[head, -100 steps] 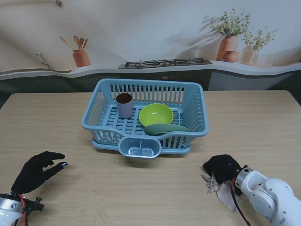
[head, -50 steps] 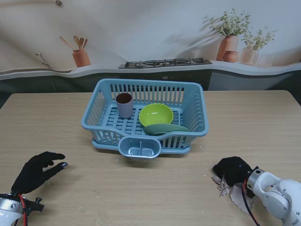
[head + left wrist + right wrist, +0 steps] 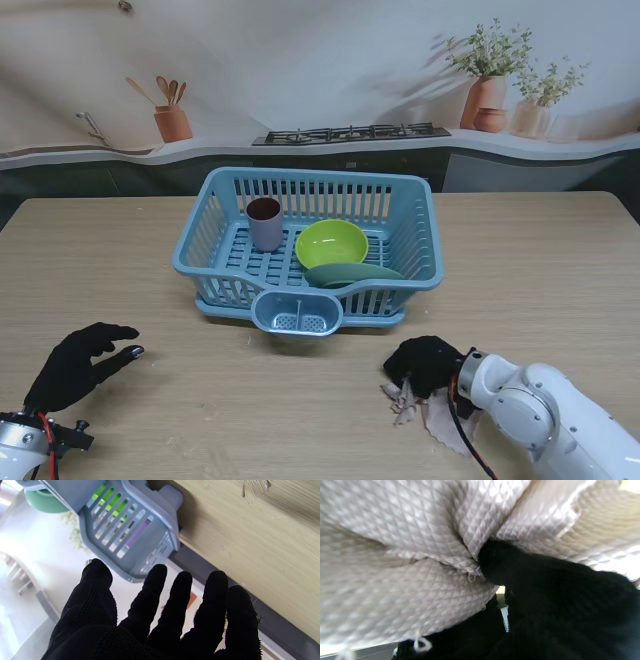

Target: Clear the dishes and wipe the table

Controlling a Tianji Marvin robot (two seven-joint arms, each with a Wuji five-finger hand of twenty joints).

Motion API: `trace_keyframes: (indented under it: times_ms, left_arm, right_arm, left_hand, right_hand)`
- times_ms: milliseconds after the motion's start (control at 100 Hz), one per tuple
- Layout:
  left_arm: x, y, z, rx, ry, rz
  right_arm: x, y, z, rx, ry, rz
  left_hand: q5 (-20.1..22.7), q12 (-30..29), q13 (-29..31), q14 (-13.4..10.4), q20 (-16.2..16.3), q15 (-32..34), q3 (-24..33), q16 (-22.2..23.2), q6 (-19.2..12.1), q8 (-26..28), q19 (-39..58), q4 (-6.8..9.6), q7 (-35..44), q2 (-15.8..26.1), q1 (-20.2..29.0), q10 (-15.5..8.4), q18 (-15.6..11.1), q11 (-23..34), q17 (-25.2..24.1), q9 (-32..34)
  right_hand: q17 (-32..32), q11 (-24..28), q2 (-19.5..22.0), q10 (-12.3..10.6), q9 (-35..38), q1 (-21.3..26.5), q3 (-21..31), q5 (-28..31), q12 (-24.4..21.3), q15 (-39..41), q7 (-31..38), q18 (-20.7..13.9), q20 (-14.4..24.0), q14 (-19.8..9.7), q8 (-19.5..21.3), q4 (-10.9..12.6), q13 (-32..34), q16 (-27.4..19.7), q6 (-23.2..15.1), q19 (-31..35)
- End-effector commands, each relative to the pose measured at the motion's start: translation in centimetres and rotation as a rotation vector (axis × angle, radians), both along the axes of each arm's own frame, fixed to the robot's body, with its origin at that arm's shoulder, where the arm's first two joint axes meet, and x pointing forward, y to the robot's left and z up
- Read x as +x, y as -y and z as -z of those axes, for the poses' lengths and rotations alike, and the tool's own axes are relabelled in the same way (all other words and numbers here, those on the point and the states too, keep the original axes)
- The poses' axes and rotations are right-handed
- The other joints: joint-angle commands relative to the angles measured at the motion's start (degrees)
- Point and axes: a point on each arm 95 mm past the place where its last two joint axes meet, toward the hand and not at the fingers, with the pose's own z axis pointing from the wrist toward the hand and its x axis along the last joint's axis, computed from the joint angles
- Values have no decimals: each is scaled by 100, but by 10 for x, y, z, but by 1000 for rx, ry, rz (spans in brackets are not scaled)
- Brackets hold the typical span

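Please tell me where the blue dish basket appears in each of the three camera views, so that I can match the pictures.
Stand view: the blue dish basket sits mid-table, farther from me than both hands.
Left wrist view: one corner of the basket shows beyond the left hand.
Right wrist view: not in it; the cloth and the right hand fill it.
Shared landmark: the wooden table.

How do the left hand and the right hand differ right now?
The left hand is open, fingers apart and holding nothing; the right hand is shut on the wiping cloth. The left hand sits toward the table's left edge, away from the dish rack; the right hand is nearer the middle, in front of the rack. Both wear black gloves; the left is held well above the table, the right low over it.
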Motion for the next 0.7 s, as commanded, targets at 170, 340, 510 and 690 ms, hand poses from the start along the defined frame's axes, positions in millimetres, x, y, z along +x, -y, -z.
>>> trace_keyframes:
  times_ms: [170, 340, 510, 690]
  left_arm:
    - [-2, 2, 0, -8, -4, 6]
    - [-2, 2, 0, -8, -4, 8]
    - [-2, 2, 0, -10, -2, 12]
    - [-3, 2, -1, -13, 3, 15]
  right_arm:
    - [-15, 0, 28, -36, -84, 4]
    - [-18, 27, 28, -82, -54, 37]
    - [-20, 60, 27, -151, -8, 74]
    - [-20, 84, 24, -203, 36, 98]
  left_hand:
    - [145, -91, -94, 133, -73, -12, -173, -6, 7, 3, -148, 192, -61, 293, 261, 91, -100, -38, -78, -93]
    - [142, -92, -96, 138, -73, -15, -185, -7, 8, 3, -148, 193, -63, 290, 264, 97, -100, -42, -78, -95]
    - [138, -94, -96, 129, -73, -14, -196, -6, 6, 2, -148, 194, -64, 298, 267, 89, -100, -45, -78, -94]
    - [144, -93, -100, 135, -73, -18, -205, -7, -4, 5, -148, 196, -60, 300, 272, 77, -100, -43, -78, -91]
  right_hand:
    - [-34, -981, 179, -334, 67, 242, -29, 101, -618, -51, -199, -411, -59, 50, -157, -144, 67, -87, 115, -43]
    - [-34, -984, 176, -331, 71, 240, -24, 103, -615, -48, -203, -390, -55, 52, -157, -144, 68, -85, 115, -39]
    - [-41, -986, 172, -333, 74, 242, -23, 109, -612, -49, -204, -397, -54, 63, -155, -144, 67, -87, 114, -43]
    - [-48, -987, 173, -329, 71, 243, -19, 108, -607, -44, -206, -383, -50, 66, -153, -144, 67, -85, 120, -40]
